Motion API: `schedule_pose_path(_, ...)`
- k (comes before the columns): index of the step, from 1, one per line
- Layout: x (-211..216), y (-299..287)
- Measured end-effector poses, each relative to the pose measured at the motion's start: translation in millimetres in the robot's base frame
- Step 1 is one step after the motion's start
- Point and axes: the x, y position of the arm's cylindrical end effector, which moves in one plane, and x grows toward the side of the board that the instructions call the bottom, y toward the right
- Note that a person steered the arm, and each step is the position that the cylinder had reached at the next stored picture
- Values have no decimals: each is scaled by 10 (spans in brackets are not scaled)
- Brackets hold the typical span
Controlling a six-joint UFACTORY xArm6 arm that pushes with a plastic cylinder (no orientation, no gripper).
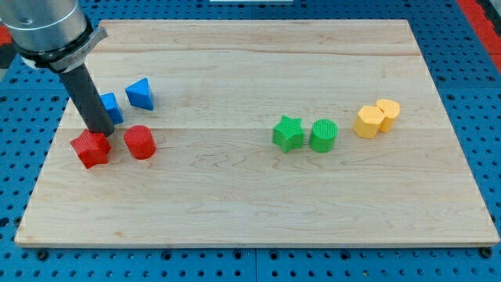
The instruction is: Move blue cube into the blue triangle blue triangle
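Hand none: my tip (99,131) meets the red block (91,149), rod hiding part of the blue cube (110,107).

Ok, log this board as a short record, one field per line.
tip: my tip sits at the blue cube's lower-left side, just above the red star
target: blue triangle, right of the cube, small gap between
red: red cylinder beside the star
green: green star and green cylinder, side by side
yellow: two yellow blocks touching, view's right
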Motion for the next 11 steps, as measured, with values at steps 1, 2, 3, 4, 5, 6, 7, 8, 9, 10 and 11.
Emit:
schedule_pose_path(1, -36, -505)
schedule_pose_path(2, -45, -758)
schedule_pose_path(3, -69, -486)
schedule_pose_path(4, -158, -54)
schedule_pose_path(5, -575, -30)
schedule_pose_path(6, -628, -13)
schedule_pose_path(7, -628, -62)
schedule_pose_path(8, -769, -369)
schedule_pose_path(9, -822, 192)
schedule_pose_path(10, -833, -356)
schedule_pose_path(11, -385, -657)
